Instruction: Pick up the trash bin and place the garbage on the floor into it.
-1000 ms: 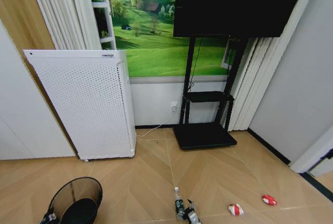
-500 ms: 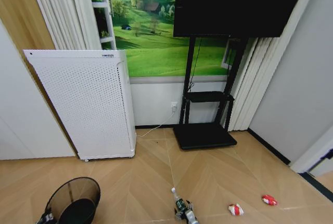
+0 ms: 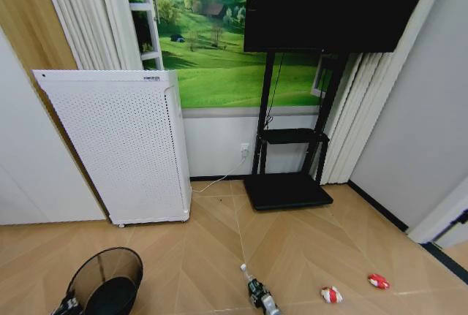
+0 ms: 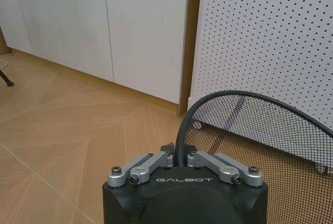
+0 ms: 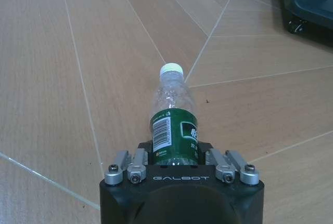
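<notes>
The black wire-mesh trash bin is at the lower left of the head view, with my left gripper at its near rim. In the left wrist view that gripper is shut on the bin's rim. My right gripper is closing on the base of the clear bottle, which has a green label. Its white cap points away from the gripper over the floor. The bottle lies between the fingers. Two red-and-white wrappers lie on the floor to the right.
A tall white perforated appliance stands against the wall behind the bin. A black TV stand sits on the floor beyond the bottle. White cabinets line the left side. Open floor lies between bin and bottle.
The bottle has tipped so its cap leans to the left, and the right gripper has dropped a little lower in the view with the bottle in it. The bin has barely shifted.
</notes>
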Controlling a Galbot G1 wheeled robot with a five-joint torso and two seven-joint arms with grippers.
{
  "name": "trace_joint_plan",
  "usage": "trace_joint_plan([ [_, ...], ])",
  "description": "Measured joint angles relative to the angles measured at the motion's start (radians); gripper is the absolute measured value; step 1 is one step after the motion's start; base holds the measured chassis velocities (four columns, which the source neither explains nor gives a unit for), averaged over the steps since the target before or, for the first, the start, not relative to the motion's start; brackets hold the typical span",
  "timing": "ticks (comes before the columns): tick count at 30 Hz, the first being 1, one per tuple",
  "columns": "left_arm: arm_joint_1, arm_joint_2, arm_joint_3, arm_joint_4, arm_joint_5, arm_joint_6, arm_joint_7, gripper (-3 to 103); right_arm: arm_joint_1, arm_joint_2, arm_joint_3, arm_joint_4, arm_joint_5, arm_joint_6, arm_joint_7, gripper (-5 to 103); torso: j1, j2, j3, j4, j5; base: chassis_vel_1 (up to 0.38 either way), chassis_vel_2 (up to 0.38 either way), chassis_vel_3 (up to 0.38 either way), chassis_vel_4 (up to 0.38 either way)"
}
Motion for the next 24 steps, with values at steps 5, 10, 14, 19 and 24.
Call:
trace_joint_plan([
  [5, -0.003, 0.001, 0.003, 0.001, 0.001, -0.003, 0.002, 6, -0.004, -0.003, 0.013, -0.002, -0.003, 0.017, -0.011, 29, 0.0, 0.0, 0.0, 0.0, 0.0, 0.0, 0.0, 0.0, 0.0],
  [10, -0.022, 0.017, 0.01, 0.018, 0.016, -0.022, 0.011, 6, 0.002, -0.01, 0.02, 0.019, 0.024, 0.043, -0.03, 23, 0.0, 0.0, 0.0, 0.0, 0.0002, 0.0, 0.0, 0.0, 0.0],
  [14, -0.104, 0.079, 0.035, 0.071, 0.034, -0.031, 0.015, 6, 0.049, -0.032, 0.036, 0.067, 0.043, 0.095, -0.068, 23, 0.0, 0.0, 0.0, 0.0001, 0.0002, 0.0, 0.0, 0.0, 0.0],
  [19, -0.234, 0.15, 0.097, 0.141, 0.063, -0.01, 0.012, 6, 0.116, -0.065, 0.054, 0.122, 0.113, 0.127, -0.108, 23, 0.0, 0.0, 0.0, 0.0, 0.0002, 0.0, 0.0, 0.0, 0.0],
  [24, -0.393, 0.176, 0.209, 0.269, 0.107, -0.006, 0.019, 6, 0.141, -0.109, 0.029, 0.231, 0.202, 0.145, -0.134, 23, 0.0, 0.0, 0.0, 0.0004, 0.0, 0.0, 0.0, 0.0, 0.0],
])
